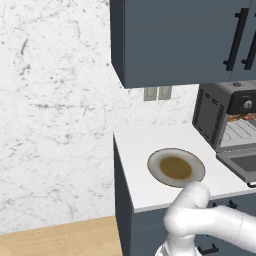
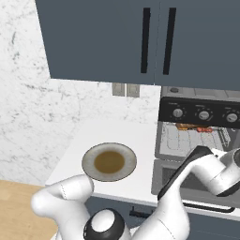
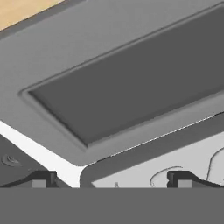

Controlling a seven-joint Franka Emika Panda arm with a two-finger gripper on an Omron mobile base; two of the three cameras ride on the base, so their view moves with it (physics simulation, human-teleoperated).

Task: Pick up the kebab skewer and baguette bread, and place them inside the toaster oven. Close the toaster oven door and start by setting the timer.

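White marble-veined wall backs a pale countertop [image 1: 150,145] set on dark blue-grey cabinets, with matching wall cabinets above that carry two black bar handles in the right base view.

Seen from the hand camera, the gripper [image 3: 109,180] has its two dark fingertips [image 3: 43,179] standing wide apart with nothing between them, poised just above the toaster oven door [image 3: 127,92]. That door is one flat grey-framed flap with a darker glass pane, folded down and open; in the right base view the arm's forearm covers part of it, and its bar handle shows as a thin dark line along the front edge. The hand itself is hard to make out in the base views, where it runs off the frame edge.

One toaster oven [image 2: 201,126] sits at the right end of the counter: a boxy dark body with slotted vents on its side, a wire rack inside, and three round pale knobs across a black panel, one of them the timer [image 2: 177,113]; which knob it is cannot be told for sure. In the left base view the oven is cut off by the frame.

On the rack, at the back, lies the kebab skewer [image 2: 200,129], a thin stick with red-orange chunks, and just left of it a brownish piece, the baguette bread [image 2: 183,126], small and blurred.

One round plate [image 2: 109,162], grey-rimmed with a brown centre, rests on the counter left of the oven. Two pale wall outlets [image 2: 125,89] sit side by side beneath the cabinets.
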